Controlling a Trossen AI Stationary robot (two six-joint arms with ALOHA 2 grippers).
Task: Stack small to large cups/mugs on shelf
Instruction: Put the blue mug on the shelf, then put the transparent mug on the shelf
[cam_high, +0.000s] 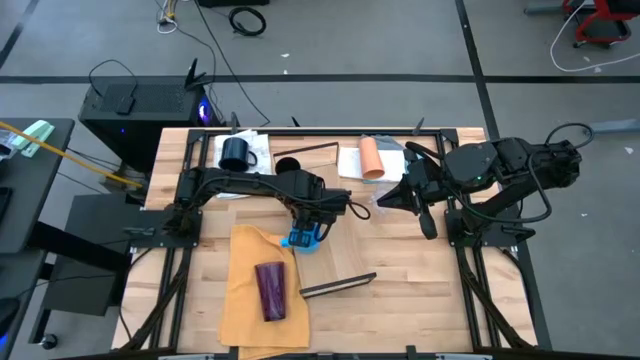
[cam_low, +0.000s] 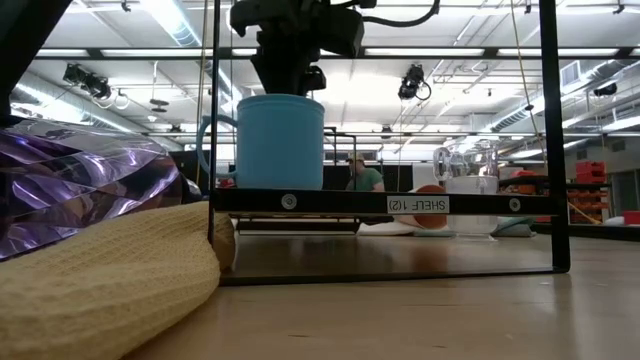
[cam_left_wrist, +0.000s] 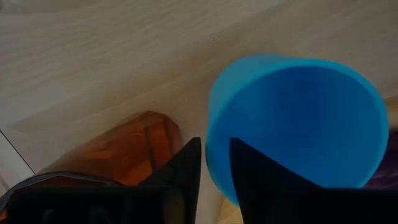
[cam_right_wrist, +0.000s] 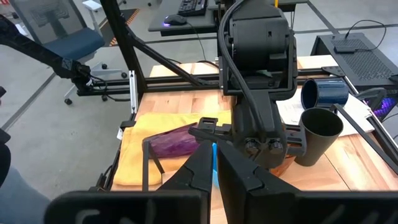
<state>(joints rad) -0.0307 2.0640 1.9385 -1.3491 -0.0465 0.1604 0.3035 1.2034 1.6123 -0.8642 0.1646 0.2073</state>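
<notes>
Our left tool (cam_high: 305, 237) is open around the bright blue mug's (cam_low: 280, 142) rim, mug standing on the shelf (cam_low: 400, 203). We should back off gently, lifting straight up. Right tool (cam_high: 385, 200), beside the peach cup (cam_high: 371, 157), looks nearly closed, empty.

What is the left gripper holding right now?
The left gripper holds nothing; it is open at the blue mug's rim, fingers either side of the wall.

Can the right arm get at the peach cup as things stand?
Probably yes. The peach cup lies on its side on white paper just beside the right gripper, with a clear cup between them. The left gripper is busy at the blue mug, off that path.
</notes>
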